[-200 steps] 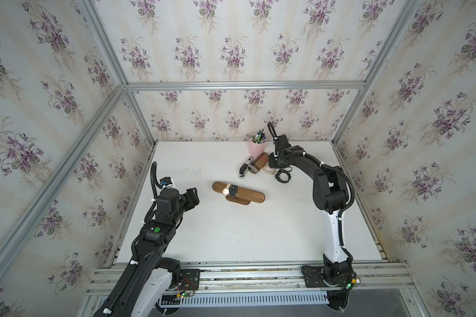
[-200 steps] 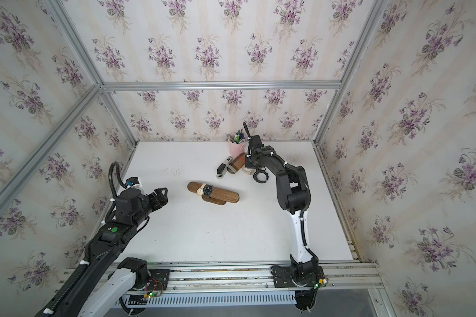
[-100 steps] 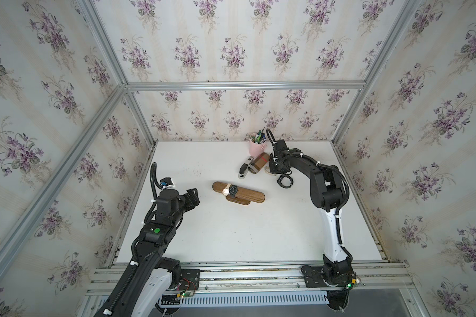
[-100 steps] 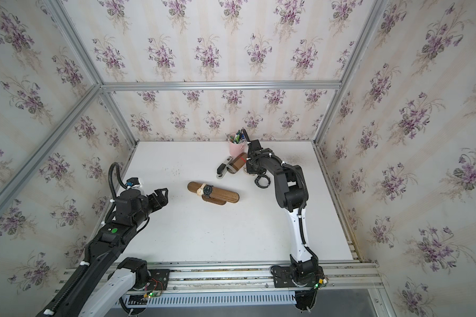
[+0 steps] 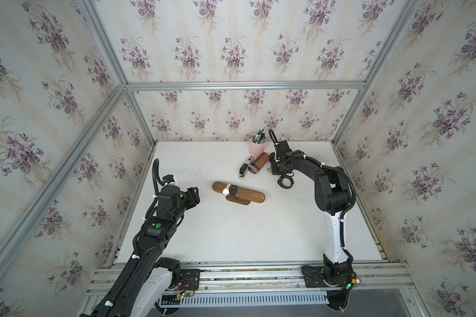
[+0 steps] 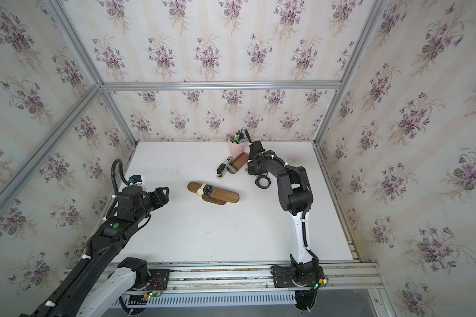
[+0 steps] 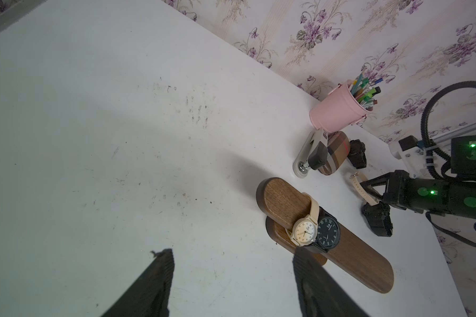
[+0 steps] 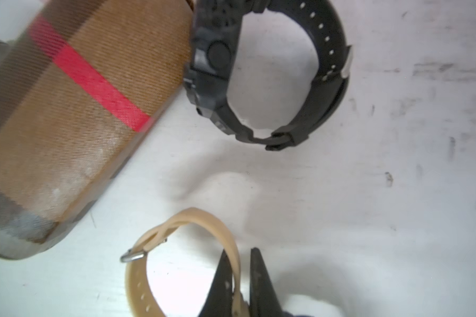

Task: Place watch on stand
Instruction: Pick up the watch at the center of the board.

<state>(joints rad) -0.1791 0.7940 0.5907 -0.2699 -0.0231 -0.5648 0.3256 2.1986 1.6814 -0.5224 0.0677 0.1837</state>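
Right gripper (image 8: 240,256): it has just closed, and its jaws now pinch the strap of the tan watch (image 8: 182,227). It sits low over the worktop (image 5: 231,241), beside the plaid cylinder (image 8: 66,123). A second ago the jaws stood wider.
Left gripper (image 7: 231,274): its jaws are apart and hold nothing. It hovers well apart from the stand (image 5: 249,194) and has hardly shifted.
Worktop: white and scuffed, it carries every item.
Stand: it sits mid-worktop and has not moved. A cream watch (image 7: 302,232) and a dark-dialled watch (image 7: 326,233) are already looped side by side near one end of the bar. The rest of the bar is bare.
Plaid cylinder: it lies on its side with a stapler (image 7: 311,156) against it, and plays no part here.
Black watches: one chunky black watch (image 8: 272,74) lies just beside the cylinder's end. A second black watch (image 5: 285,181) lies near the right arm. Neither is gripped.
Tan watch: it is buckled into a loop and well apart from the stand. Whether it has left the worktop cannot be told. The grasp looks made, so what probably remains is to lift it, carry it and slide the loop over the bar's free end. Held by so thin a pinch, the loop may swing.
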